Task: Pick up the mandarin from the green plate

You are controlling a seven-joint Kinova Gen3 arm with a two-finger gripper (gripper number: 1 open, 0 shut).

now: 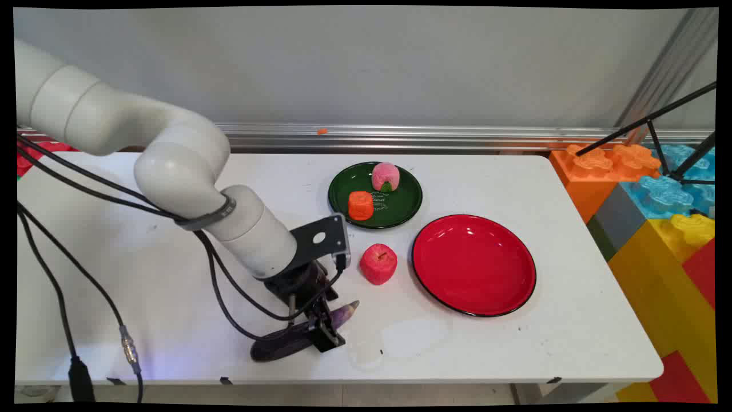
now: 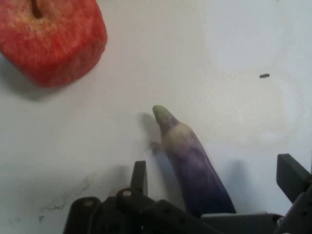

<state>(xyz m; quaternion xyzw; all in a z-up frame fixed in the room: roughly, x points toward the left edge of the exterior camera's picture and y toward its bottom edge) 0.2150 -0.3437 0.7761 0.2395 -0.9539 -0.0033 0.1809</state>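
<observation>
A dark purple toy eggplant [image 1: 297,337] with a pale green tip lies near the table's front edge, its middle hidden by the black two-finger gripper [image 1: 323,329]. The fingers stand apart on either side of it, one [image 2: 140,176] just beside it, the other [image 2: 291,176] clear. A red toy apple [image 1: 378,264] sits nearby on the white table [image 1: 143,274], beside a glossy red plate [image 1: 474,265].

Gripper [image 2: 214,183] low over the white table [image 2: 234,58], fingers spread, left tip [image 2: 140,176] and right tip [image 2: 291,174] well apart. An eggplant [image 2: 192,163] lies between them, nearer the left finger, its pale green tip pointing away. A red apple [image 2: 51,39] sits beyond the left finger
</observation>
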